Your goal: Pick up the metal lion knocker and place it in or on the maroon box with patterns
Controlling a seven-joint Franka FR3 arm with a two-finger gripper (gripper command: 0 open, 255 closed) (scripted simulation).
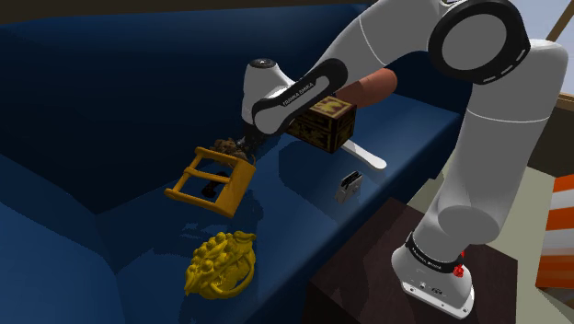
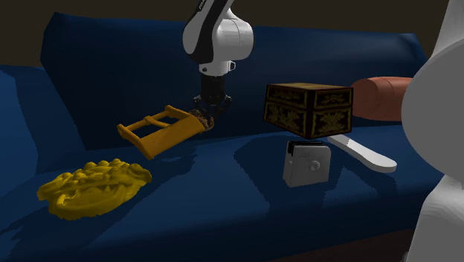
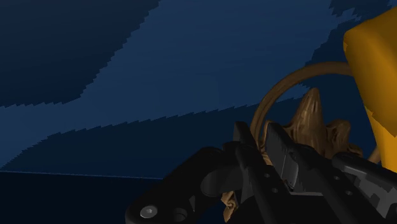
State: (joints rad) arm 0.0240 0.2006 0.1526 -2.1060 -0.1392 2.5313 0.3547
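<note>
Orange frame (image 2: 158,129) is lying on the blue sofa (image 2: 223,197). Just beside its right end in the second exterior view, the brown lion knocker (image 3: 312,116) is sitting in the gripper (image 3: 256,135), whose nearly closed fingers are pinching its ring. The dark patterned box (image 2: 308,108) is standing well apart, farther right.

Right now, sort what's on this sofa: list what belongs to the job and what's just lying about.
Job:
- brown lion knocker, clasped in the gripper
- dark patterned box

Lying about:
- yellow frame
- yellow ornament
- white gadget
- white paddle
- reddish-brown roll
</note>
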